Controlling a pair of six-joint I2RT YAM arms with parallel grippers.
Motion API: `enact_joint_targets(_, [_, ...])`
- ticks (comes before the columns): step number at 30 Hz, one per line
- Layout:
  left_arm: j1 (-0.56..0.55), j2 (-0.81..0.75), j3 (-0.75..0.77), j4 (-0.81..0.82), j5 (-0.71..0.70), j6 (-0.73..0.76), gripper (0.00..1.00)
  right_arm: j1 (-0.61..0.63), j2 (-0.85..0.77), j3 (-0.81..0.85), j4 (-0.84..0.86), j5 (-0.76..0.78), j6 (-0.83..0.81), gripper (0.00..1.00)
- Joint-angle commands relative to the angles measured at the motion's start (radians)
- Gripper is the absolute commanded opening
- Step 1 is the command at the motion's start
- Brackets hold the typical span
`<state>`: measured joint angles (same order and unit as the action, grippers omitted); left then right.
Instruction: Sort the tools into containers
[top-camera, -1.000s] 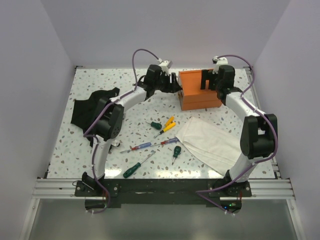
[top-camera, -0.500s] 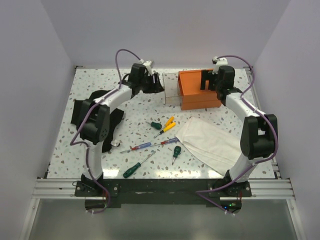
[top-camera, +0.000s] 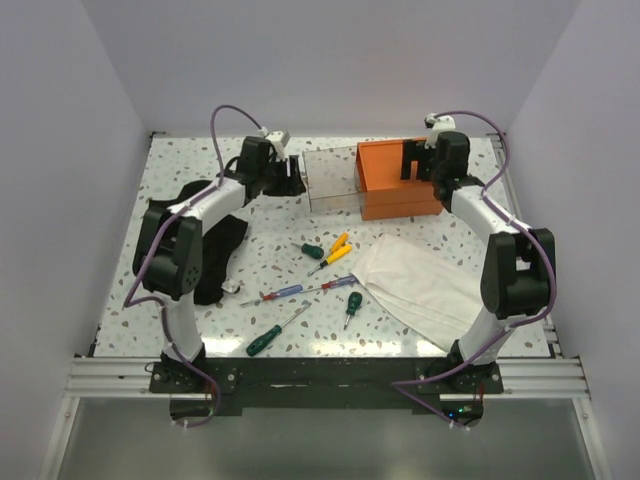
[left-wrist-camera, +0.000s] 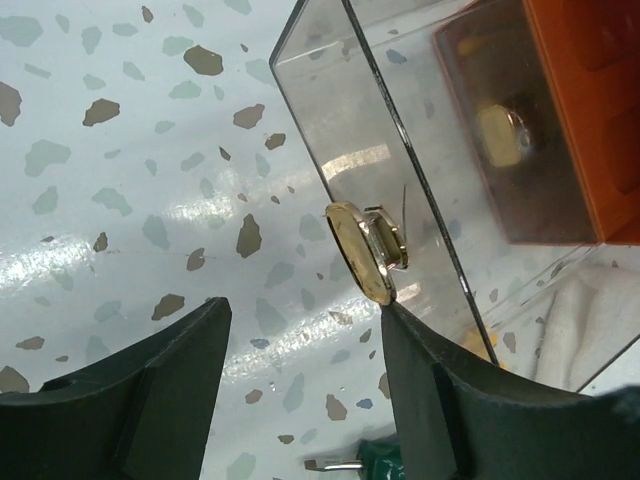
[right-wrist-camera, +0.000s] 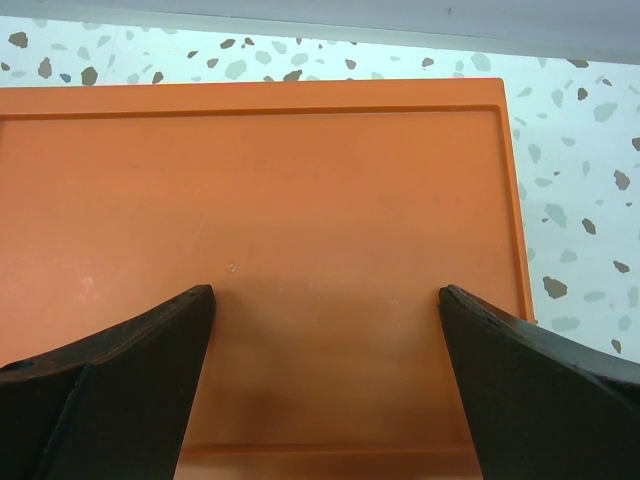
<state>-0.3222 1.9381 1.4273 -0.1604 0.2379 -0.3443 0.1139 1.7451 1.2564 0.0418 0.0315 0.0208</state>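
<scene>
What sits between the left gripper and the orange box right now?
The clear drawer, pulled out of the orange box, spans that stretch; top view shows it.

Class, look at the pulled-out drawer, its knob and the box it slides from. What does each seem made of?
Drawer: clear glossy plastic, probably; the speckled table shows through its walls.
Knob: polished gold-toned metal by its shine, perhaps plated plastic.
Orange box: opaque moulded plastic, smooth matte top with a moulded border.
</scene>
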Motion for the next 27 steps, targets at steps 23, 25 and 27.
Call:
enact_joint_targets(23, [-0.095,-0.487,-0.579,-0.427,0.285,1.395,0.69,0.000,0.065,-0.078,-0.260,-0.022,0.002,0.98])
enact_joint_targets(25, [-0.120,-0.482,-0.593,-0.406,0.281,1.368,0.69,0.001,0.062,-0.084,-0.261,-0.021,0.001,0.98])
enact_joint_targets(27, [-0.138,-0.461,-0.594,-0.396,0.278,1.346,0.68,0.000,0.062,-0.087,-0.261,-0.022,0.001,0.98])
